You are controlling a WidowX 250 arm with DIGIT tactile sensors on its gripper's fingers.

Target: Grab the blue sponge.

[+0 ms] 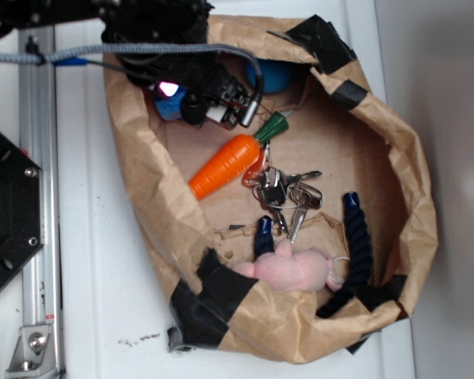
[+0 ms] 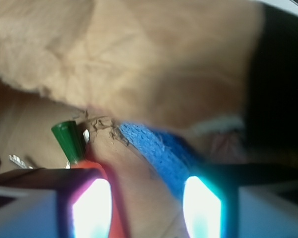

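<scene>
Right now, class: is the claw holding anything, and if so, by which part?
Nothing is visibly held. In the wrist view the claw stands open, the blue sponge lying just ahead between its fingers, not yet pinched.

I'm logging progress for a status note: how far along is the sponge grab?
Done: the gripper has reached into the paper bag and sits over the blue sponge, beside the carrot. In hand: lining up, with the sponge between the lit pads. Left: closing and lifting; the sponge lies on the bag floor, not visibly clamped.

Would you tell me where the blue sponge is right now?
In the exterior view the blue sponge lies in the bag's upper-left corner, under the gripper, above the carrot.
</scene>
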